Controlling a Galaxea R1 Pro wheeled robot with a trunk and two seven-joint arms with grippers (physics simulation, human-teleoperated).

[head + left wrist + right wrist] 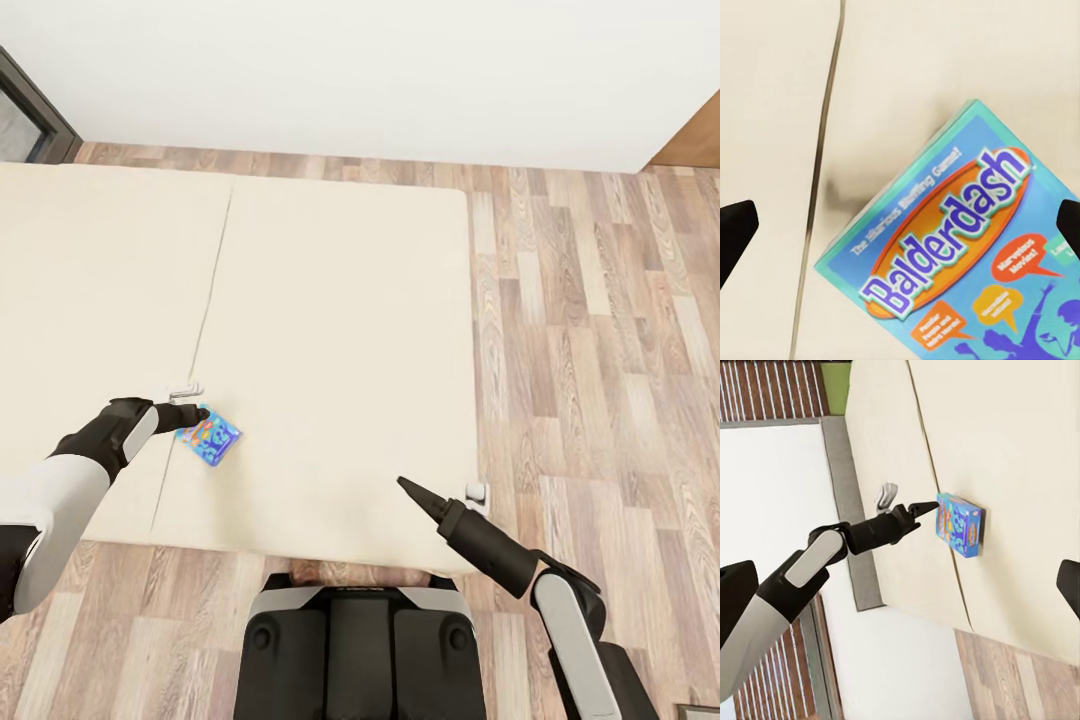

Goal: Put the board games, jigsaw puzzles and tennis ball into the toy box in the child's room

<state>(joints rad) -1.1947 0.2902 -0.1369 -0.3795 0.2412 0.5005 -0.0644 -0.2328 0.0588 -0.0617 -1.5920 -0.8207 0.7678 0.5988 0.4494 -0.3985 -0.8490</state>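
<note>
Head view has you parked at the foot of the bed [340, 300], with the small blue board game [209, 437] lying flat on the mattress at about 10 o'clock from the robot's base. Your left hand [196, 413] sits right at the box's far end, and from the left wrist camera the Balderdash lid [960, 247] lies between the two fingertips [735, 229], which stand wide apart, so that hand is open and lined up to pinch the box, not gripping yet as far as I can judge. The box lies just beside the mattress seam [205, 310], angled, so you'd probably want the fingers across its short sides.

Your right hand [408, 488] hovers over the bed's lower right area, around 1 o'clock from the base, empty. Its fingers sit spread at the wrist camera's edges, so it's open too.

Room-wise you're fine: lots of bare mattress around the box, and the bed edge toward the wood floor [600, 330] is well apart from it.
</note>
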